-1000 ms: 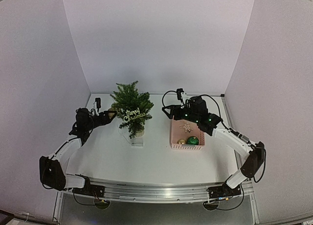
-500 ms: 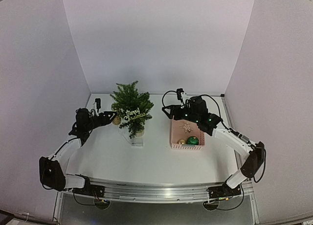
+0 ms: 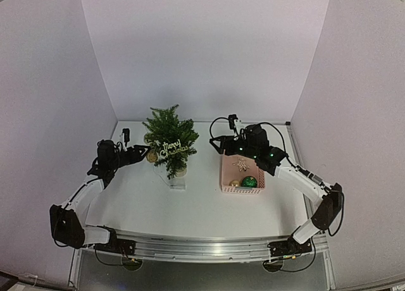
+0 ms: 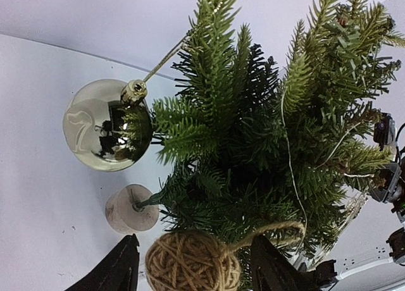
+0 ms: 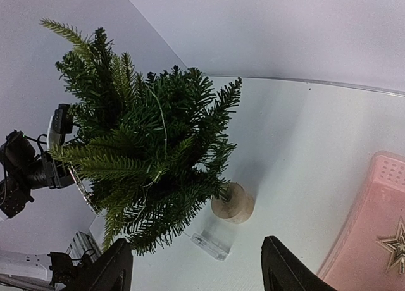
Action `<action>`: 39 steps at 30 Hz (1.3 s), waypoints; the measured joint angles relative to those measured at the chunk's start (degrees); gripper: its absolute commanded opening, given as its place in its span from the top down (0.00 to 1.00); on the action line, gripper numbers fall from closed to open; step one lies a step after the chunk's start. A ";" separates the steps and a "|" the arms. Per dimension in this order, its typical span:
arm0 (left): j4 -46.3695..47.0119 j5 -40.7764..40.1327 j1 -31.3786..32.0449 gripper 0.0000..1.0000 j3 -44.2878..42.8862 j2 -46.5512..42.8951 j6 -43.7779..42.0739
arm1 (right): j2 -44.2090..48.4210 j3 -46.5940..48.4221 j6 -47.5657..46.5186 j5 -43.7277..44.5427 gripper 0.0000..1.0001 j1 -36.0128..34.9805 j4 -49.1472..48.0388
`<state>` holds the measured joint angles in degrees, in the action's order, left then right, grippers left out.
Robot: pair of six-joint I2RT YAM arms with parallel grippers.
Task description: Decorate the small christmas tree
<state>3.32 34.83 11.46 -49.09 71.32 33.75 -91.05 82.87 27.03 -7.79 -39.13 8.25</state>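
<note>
The small christmas tree stands at the table's back centre on a pale base, with a "Merry Christmas" sign on it. A gold bauble hangs by its string from a left branch. A twine ball hangs below it, its loop caught over a lower branch. My left gripper is open around the twine ball, with a gap on each side. My right gripper is open and empty, hovering over the far end of the pink basket.
The pink basket holds a glittery star, a green bauble and a gold bauble. A clear plastic box lies on the table in front of the tree's base, with a thin wire running up into the branches.
My left gripper is open around the twine ball on the tree's left side. The right arm has not moved.
</note>
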 measured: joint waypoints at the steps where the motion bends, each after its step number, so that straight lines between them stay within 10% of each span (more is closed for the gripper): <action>1: -0.65 0.01 -0.18 0.39 -0.23 -0.31 -0.30 | 0.00 0.00 0.00 0.00 0.33 0.00 0.00; 16: -3.94 1.45 -2.49 0.27 -4.12 -2.01 -3.14 | 0.00 0.07 0.38 2.10 0.32 0.03 1.83; 34: -8.25 -1.24 -5.27 0.06 -5.69 -7.28 -4.95 | -2.53 2.16 6.55 17.41 0.28 9.88 31.86; 39: -10.96 -5.28 -5.73 0.03 -5.67 -7.46 -6.85 | -10.76 8.25 3.10 16.32 0.42 12.62 38.25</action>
<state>-7.64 29.56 5.73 -54.76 63.86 26.89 -101.81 91.12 30.12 8.53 -26.51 46.51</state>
